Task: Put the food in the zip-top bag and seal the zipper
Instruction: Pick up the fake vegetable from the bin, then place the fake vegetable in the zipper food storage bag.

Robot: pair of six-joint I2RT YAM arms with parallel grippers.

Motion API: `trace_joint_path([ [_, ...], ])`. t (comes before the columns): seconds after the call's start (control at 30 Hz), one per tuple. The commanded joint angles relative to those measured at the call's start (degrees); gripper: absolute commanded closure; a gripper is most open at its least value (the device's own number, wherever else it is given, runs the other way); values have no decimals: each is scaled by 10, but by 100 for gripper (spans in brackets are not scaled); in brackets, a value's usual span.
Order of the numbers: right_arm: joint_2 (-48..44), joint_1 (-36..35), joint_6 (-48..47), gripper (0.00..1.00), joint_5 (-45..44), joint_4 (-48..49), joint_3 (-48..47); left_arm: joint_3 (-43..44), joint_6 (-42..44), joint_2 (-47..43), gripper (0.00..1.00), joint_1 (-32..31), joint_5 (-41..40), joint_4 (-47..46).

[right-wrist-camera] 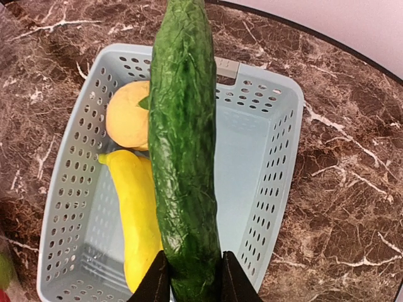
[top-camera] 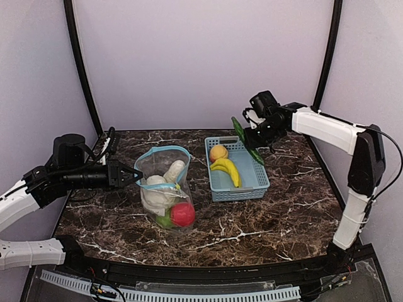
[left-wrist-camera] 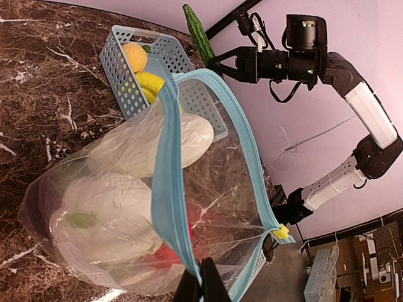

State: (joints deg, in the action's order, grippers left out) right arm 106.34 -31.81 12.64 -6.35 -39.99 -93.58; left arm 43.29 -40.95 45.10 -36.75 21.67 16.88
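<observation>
Currently basket [top-camera: 250,175] holds orange [top-camera: 218,152] and banana [top-camera: 228,170]; bag [top-camera: 160,165] holds cauliflower [top-camera: 157,192], red apple [top-camera: 182,214].

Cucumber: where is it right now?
In the overhead view the cucumber hangs in the air over the blue basket, clamped in the right pincer; the orange and banana lie in the basket below it.

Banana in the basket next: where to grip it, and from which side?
Take the banana mid-body, straight from above, jaws across its narrow width. It lies flat along the basket floor with the orange at its far end, so the walls likely block a side approach.
</observation>
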Motion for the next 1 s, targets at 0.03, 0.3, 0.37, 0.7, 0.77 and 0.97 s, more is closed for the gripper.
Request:
trace_joint_path([
  [0.03, -70, -7, 25, 93, 38, -2, 20, -1, 1, -5, 99, 4, 15, -27],
  [0.3, -181, -118, 90, 94, 61, 53, 34, 6, 7, 13, 99, 4, 37, -42],
  [0.37, -197, -148, 111, 94, 61, 80, 40, 6, 6, 17, 99, 4, 42, -47],
  [0.7, -211, -282, 167, 94, 42, 251, 57, 7, 3, 21, 99, 4, 52, -60],
  [0.77, -200, -302, 166, 94, 35, 280, 56, 5, 1, 20, 99, 4, 53, -63],
  [0.97, -155, -347, 154, 94, 22, 332, 37, 6, -3, 19, 99, 4, 57, -64],
])
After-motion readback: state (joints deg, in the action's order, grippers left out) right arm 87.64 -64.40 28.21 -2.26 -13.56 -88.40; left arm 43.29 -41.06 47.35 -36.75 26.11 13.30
